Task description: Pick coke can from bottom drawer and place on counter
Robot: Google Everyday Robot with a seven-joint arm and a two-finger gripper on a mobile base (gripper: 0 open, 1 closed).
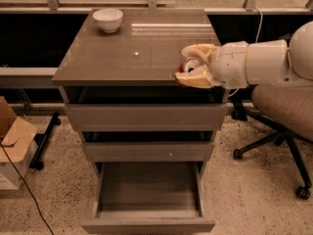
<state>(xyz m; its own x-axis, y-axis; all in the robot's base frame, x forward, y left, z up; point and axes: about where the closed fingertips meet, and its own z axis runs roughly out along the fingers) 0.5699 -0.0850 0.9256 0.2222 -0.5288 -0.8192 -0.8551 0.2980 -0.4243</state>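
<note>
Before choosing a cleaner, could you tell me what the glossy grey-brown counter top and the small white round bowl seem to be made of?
Glossy grey-brown counter: probably laminate or polished stone; it mirrors the window light. Small white round bowl: likely glazed ceramic, smooth with a soft sheen. The cream gripper sits at the counter's front right edge.

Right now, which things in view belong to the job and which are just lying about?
Job:
- gripper, at the counter's front right edge, shut on the coke can
- counter
- bottom drawer, standing open

Lying about:
- white bowl, back left of the counter
- office chair, right
- cardboard box, on the floor, left
</note>
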